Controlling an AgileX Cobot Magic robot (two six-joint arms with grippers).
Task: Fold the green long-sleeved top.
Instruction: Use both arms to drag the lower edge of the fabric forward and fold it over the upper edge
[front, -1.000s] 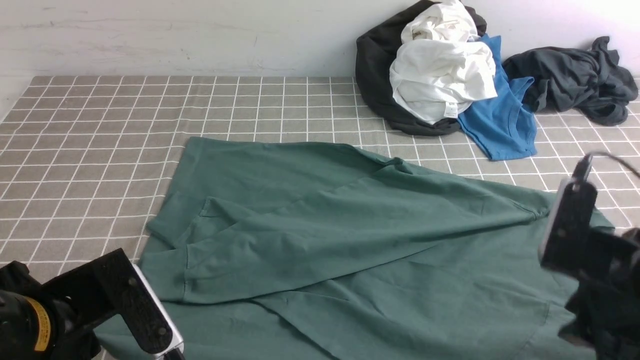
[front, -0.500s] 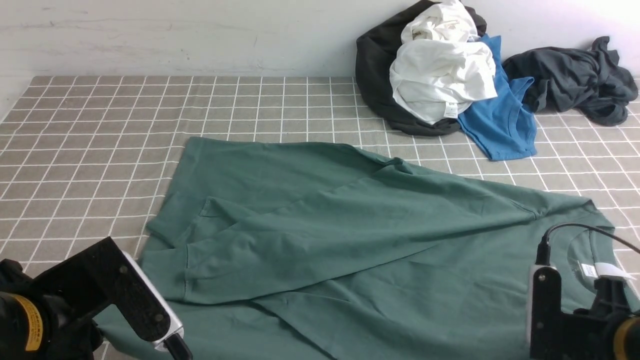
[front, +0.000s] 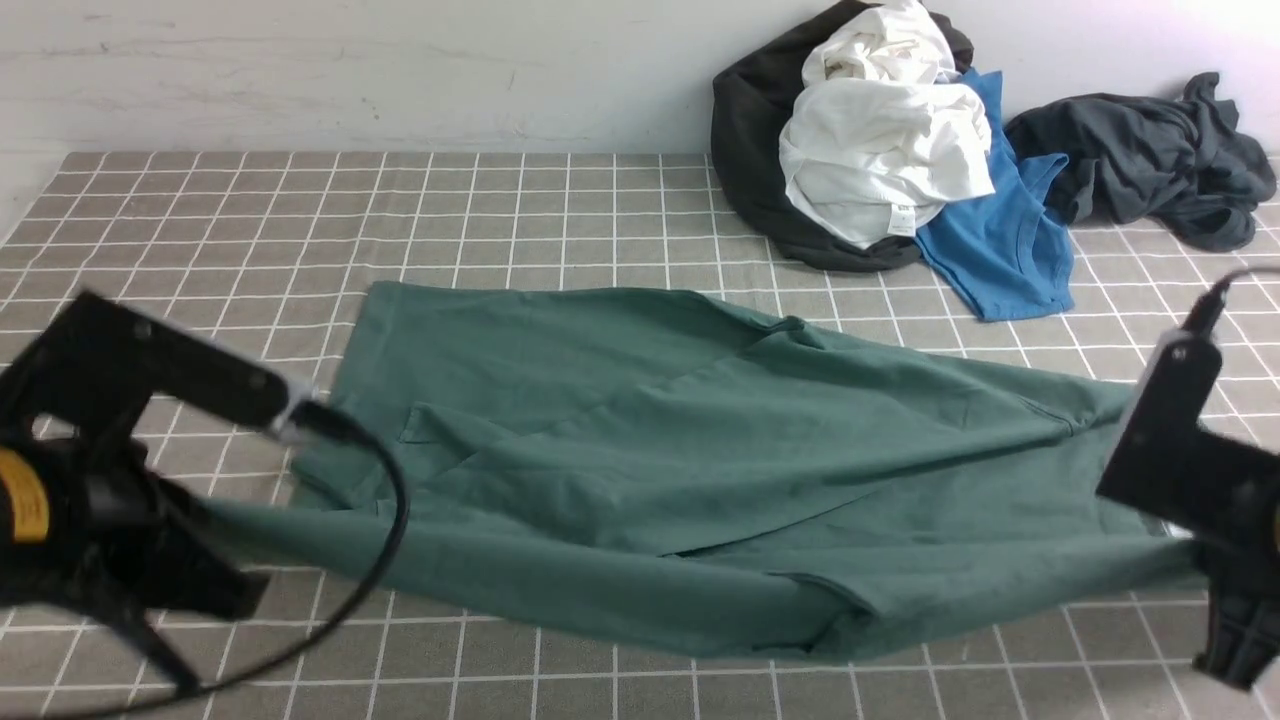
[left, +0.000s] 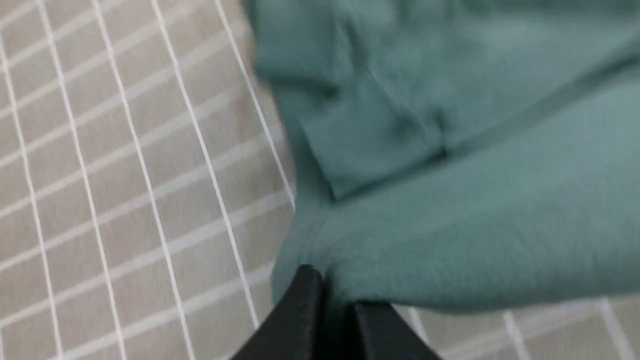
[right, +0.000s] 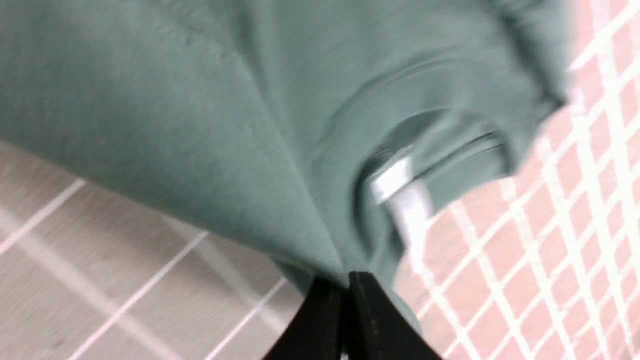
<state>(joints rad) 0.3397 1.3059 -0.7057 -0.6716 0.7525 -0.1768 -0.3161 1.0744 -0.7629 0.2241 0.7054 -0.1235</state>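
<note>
Two pinches, one garment! The left tool (left: 334, 299) is clamped tight on the near left edge of the large dark green cotton long-sleeved top (front: 640, 470). The right tool (right: 345, 286) is squeezed closed on a gather of the same fabric at the near right, just beside the white neck label (right: 395, 181).

Why hold it there? With one grip at each end, the near long edge hangs slack between them, raised off the grey checked worktop (front: 500, 210). My read is that this is the set-up for carrying that edge toward the far side, one lengthwise fold.

The top lies across the middle of the worktop, neck end to the right and hem end to the left. It is well apart from the heap of white, blue and dark clothes (front: 880, 160) at the far right.

The cloth looks soft and matte. One long sleeve (front: 700, 420) is laid diagonally over the body, with shallow creases fanning toward each grip. The near edge sags and curls under in the middle. The chest logo is not in sight.
</note>
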